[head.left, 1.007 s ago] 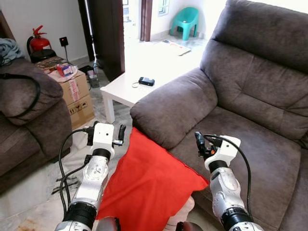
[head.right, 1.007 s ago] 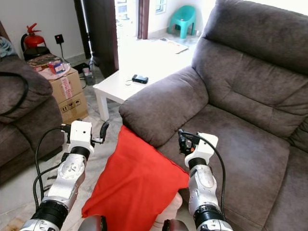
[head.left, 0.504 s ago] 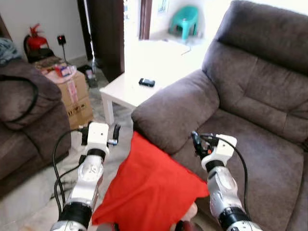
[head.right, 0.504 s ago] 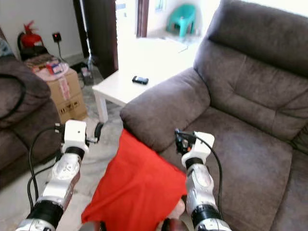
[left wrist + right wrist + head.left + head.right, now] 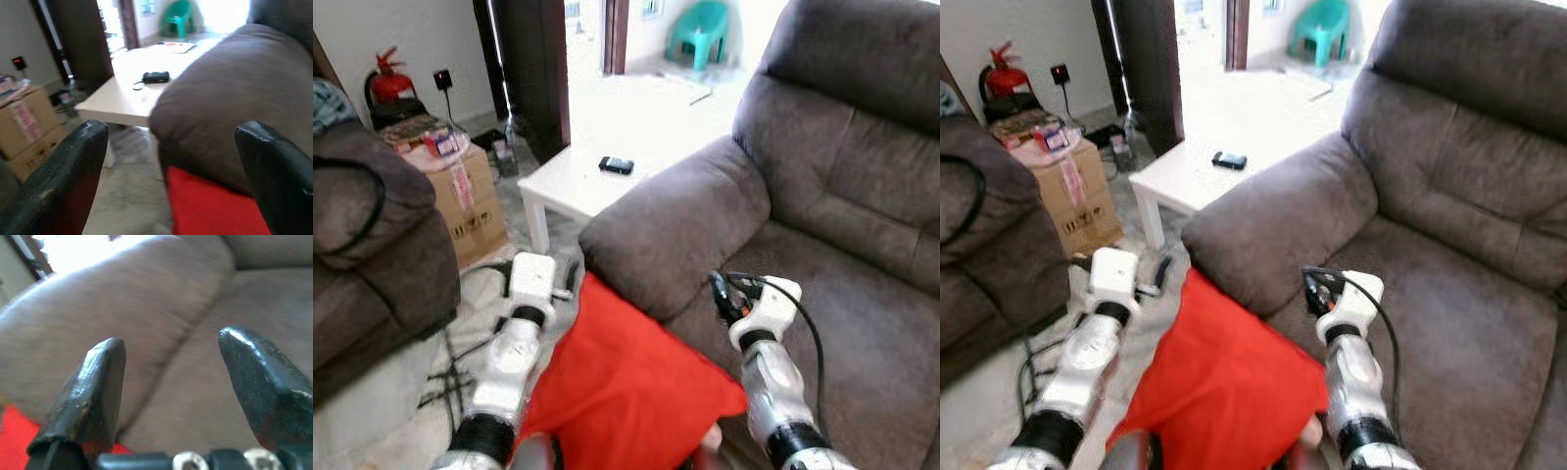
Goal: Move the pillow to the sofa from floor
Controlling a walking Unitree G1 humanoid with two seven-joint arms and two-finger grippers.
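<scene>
Lying between the two silver arms: a bright red fabric pillow (image 5: 626,387), its upper corner tucked against the base of the dark grey-brown plush sofa's (image 5: 842,196) rounded armrest, one side corner reaching the front edge of the seat cushion, the rest hanging low over the floor; whether resting on the floor, cannot tell.

Hovering just left of the pillow's upper corner, beside the armrest — the left gripper (image 5: 171,161), long black fingers (image 5: 58,181) spread wide, nothing between them, red fabric and armrest showing through the gap. Hovering over the seat cushion's front edge at the pillow's right corner — the right gripper (image 5: 171,382), fingers (image 5: 93,387) likewise spread apart and empty, pointing at the crease between armrest and seat.

Standing just behind the armrest: a low white rectangular table (image 5: 578,181) carrying a small black flat device (image 5: 617,164). Stretching underneath: pale marbled tile floor (image 5: 401,431), with black cables (image 5: 450,377) trailing near the left arm. Sitting on the left: a second dark brown upholstered sofa (image 5: 362,264), and past it a brown cardboard box (image 5: 470,201) with items on top. Further back — a red fire extinguisher (image 5: 386,86) against the wall, a dark wooden door frame (image 5: 533,69), and a teal plastic chair (image 5: 700,29) in the brightly lit room beyond.
</scene>
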